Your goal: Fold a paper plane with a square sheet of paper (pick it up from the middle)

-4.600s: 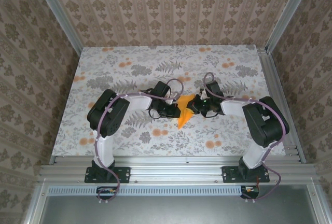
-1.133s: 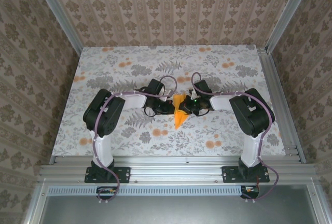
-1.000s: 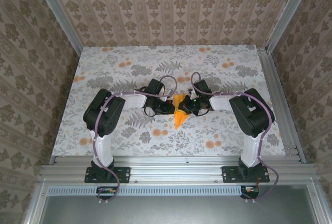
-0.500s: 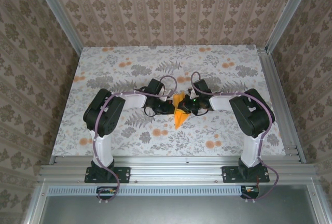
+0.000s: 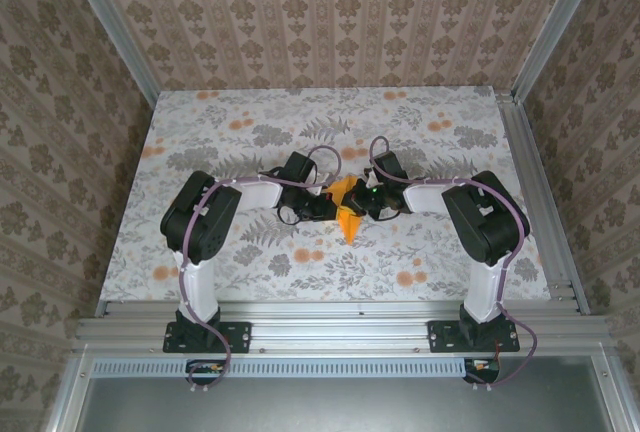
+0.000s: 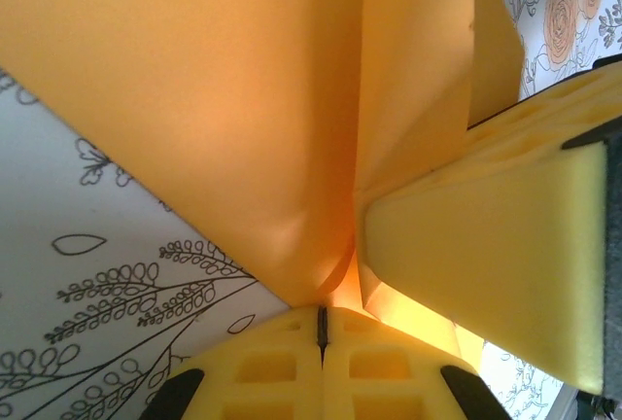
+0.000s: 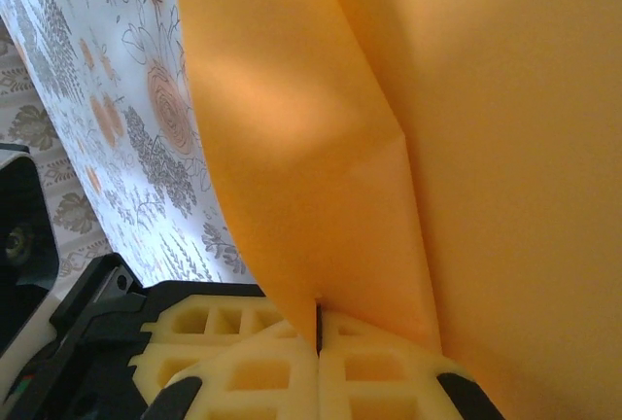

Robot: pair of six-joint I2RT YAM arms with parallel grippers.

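While both arms meet mid-frame in the top view, the orange paper [image 5: 348, 216] sits between them, seemingly raised off the floral surface [image 5: 250, 122], with its pointed end toward the bottom of the frame. Left pincer [image 6: 321, 331] is fully closed, its pads nipping the paper at bottom centre of its wrist view, and layered flaps fan upward from the pinch. Right pincer [image 7: 317, 328] is likewise clamped tight on the paper, with a diagonal crease running up from its pads. Its foam finger also shows at right in the left wrist view, against the folded layers just beside the left pinch. Likely reason for two close grips from opposite sides: a thin sheet flops or unfolds under one hold, and pinching near the crease keeps the layers stacked while a fold is worked. Judged partway: creased and narrowed, not a finished dart. Risk: tear or slip if the arms pull apart.
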